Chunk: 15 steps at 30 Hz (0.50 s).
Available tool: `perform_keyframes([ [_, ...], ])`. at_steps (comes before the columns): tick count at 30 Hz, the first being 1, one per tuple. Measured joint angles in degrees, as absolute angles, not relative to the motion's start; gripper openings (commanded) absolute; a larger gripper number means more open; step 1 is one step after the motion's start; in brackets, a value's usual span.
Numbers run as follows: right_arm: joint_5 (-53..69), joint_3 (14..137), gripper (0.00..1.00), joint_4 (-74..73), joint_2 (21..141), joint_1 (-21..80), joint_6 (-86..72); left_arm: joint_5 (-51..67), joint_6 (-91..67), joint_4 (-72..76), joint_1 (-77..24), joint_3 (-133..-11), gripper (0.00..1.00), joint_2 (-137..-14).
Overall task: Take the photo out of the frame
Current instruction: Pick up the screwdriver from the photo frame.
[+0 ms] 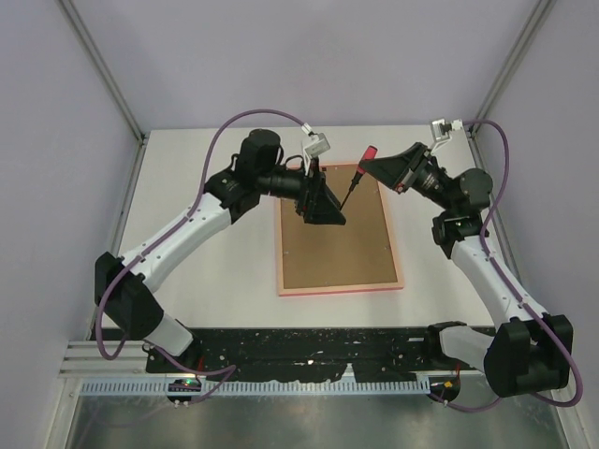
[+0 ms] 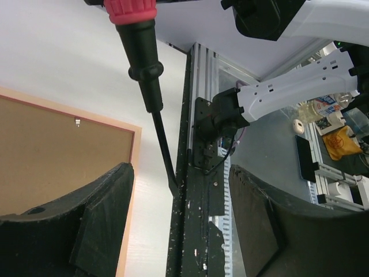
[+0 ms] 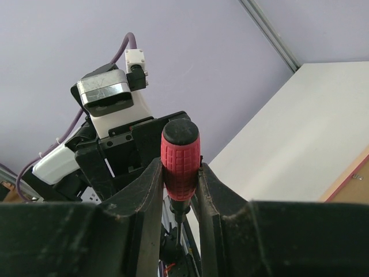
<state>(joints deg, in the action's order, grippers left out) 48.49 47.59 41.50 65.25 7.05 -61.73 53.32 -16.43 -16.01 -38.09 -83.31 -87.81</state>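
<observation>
**Screwdriver (image 1: 357,178) poised over face-down frame (image 1: 339,289)**

Red handle clamped tight in the right gripper (image 3: 180,170), tip angled down at the frame's far end; the left gripper (image 2: 180,173) hovers there, jaws parted and empty; frame runs lengthwise away from the arms, backing board (image 1: 342,253) up; photo hidden, presumably beneath; table (image 1: 206,168) margin on every side.

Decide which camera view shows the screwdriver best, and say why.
Left wrist: the screwdriver appears large, with red cap, black grip and shaft down to its tip. Top external shows it whole but tiny. Right wrist shows its red handle, clamped in the right pincer, with the black collar and shaft beyond it.
</observation>
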Motion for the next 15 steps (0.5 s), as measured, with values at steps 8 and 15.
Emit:
perform_keyframes([
  [8,43.8,46.6,0.08,36.4,64.4,7.1,-59.5,51.7,-18.6,-14.2,-39.6,-84.7,0.54,-91.5],
  [15,37.9,46.7,0.08,24.8,61.8,7.3,-56.4,45.3,-15.7,-18.5,-42.0,-88.4,0.39,-94.1],
])
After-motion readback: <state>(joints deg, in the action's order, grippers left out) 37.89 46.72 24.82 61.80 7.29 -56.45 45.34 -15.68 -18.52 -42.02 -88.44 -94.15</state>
